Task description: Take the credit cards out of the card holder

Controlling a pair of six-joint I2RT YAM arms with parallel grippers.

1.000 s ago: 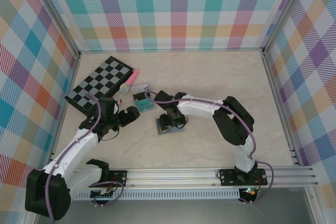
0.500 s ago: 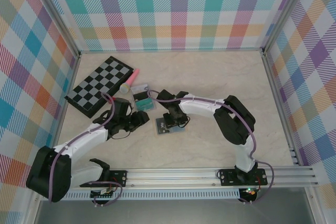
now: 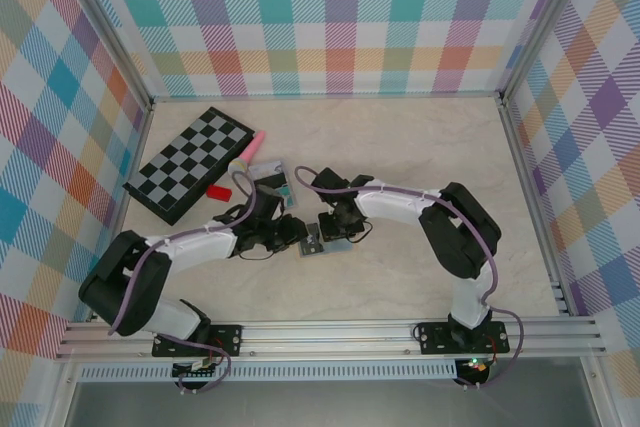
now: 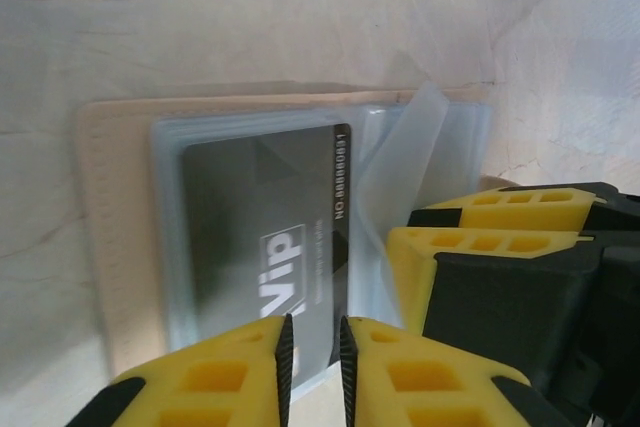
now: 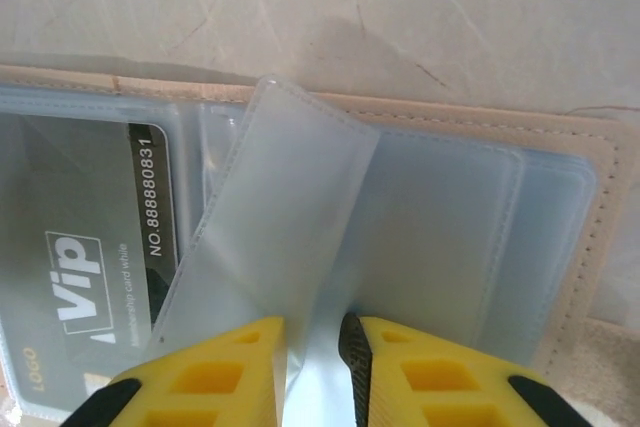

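1. The table [image 3: 420, 147] is flat and pale. The whole job happens on it, so nothing has to be held up in the air.
2. The chessboard [image 3: 190, 162] lies far to the left, by the wall. It is not part of the job and is well apart from the work.
3. The two arms bend in toward each other and meet near the middle of the table. I think they come from both sides because one has to help the other.
4. The card holder [image 4: 110, 197] lies open and flat on the table between the two grippers, with its tan side down. That way its clear pockets face up and can be reached.
5. The right gripper [image 5: 315, 347] has its fingers pressed close on a clear flap [image 5: 290, 207] and lifts it up. I think this moves the flap out of the way and keeps the holder from sliding.
6. The left gripper [image 4: 314, 352] has its fingers almost together at the bottom edge of the dark card [image 4: 260, 237]. It looks like a pinch on that edge, though I cannot tell if it has the card alone or the pocket too.
7. The dark card sits inside its pocket on the left half, so it is not out yet.
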